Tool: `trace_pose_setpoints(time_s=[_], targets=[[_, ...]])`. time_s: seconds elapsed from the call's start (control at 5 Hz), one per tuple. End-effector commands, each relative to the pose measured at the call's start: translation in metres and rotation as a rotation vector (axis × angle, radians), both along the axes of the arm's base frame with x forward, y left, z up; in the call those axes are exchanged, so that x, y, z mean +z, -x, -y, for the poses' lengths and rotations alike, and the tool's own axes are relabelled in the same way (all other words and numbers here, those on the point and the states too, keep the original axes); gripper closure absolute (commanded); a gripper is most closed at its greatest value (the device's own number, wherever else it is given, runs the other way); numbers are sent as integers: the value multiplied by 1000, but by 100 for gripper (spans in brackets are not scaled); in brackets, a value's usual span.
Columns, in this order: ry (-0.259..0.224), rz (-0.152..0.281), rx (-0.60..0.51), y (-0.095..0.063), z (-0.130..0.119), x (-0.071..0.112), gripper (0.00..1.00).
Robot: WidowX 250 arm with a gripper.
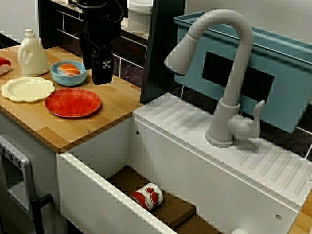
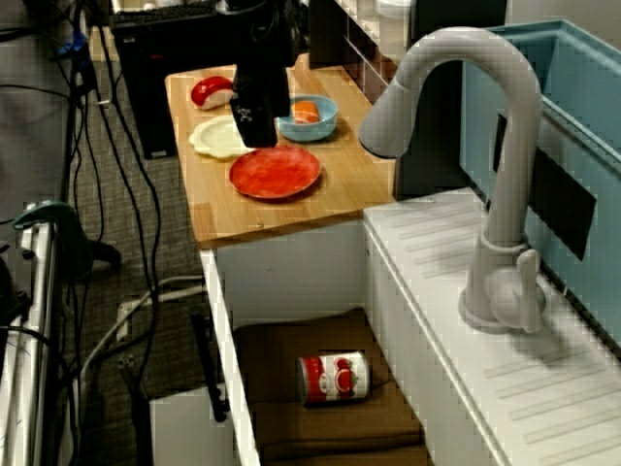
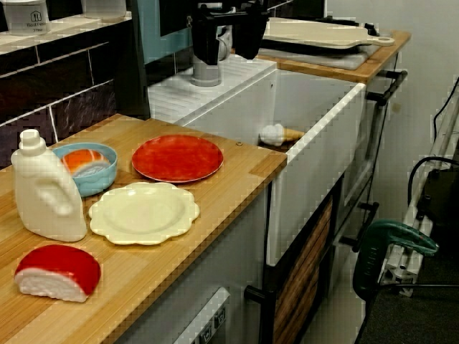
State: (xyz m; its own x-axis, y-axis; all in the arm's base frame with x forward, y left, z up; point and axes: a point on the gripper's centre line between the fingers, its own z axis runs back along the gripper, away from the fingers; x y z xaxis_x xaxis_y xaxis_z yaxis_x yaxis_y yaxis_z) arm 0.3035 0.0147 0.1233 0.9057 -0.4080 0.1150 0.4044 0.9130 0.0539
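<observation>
Hangs clear above the wooden counter point(image 1: 117, 105) with the claw point(image 3: 227, 59) parted and empty, two dark fingers point(image 3: 208, 46) apart in the view along the counter; shows only as one black block in the view over the sink. Touches nothing. Hovers nearest the blue bowl point(image 1: 66, 80), with a salmon-topped piece point(image 1: 69, 69) inside, and the bare red plate point(image 1: 73, 102) just in front of that bowl; finds both on the counter beside the sink point(image 1: 165, 156), close together yet apart. Has, further out, a cream plate point(image 1: 28, 88) and a white bottle point(image 1: 31, 52), and, well apart, a red can point(image 1: 147, 196) on its side on the brown mat point(image 1: 170, 212) down in the sink.

Judging from this crowding, risks catching the bowl's rim with one finger on a straight descent, tipping the bowl or spilling the piece. Risks shoving bowl into bottle, or plate into plate, through any sideways drift at low height. Risks sliding the shallow red plate over the counter's edge into the sink through a glancing press on the rim. Risks striking the tall faucet point(image 1: 239, 73) on a low swing toward the sink
</observation>
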Motion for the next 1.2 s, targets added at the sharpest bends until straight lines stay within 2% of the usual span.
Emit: trace_pose_setpoints(time_s=[0.0,0.2,0.4,0.6,0.8,1.0], targets=[[-18,44,81,-14,-32,15,0],[-94,85,166,-14,-49,18,0],[-109,99,331,-13,-73,16,0],[-118,70,403,-19,-86,14,0],[-72,34,630,-14,-102,9,0],[-79,43,654,-15,-110,5,0]])
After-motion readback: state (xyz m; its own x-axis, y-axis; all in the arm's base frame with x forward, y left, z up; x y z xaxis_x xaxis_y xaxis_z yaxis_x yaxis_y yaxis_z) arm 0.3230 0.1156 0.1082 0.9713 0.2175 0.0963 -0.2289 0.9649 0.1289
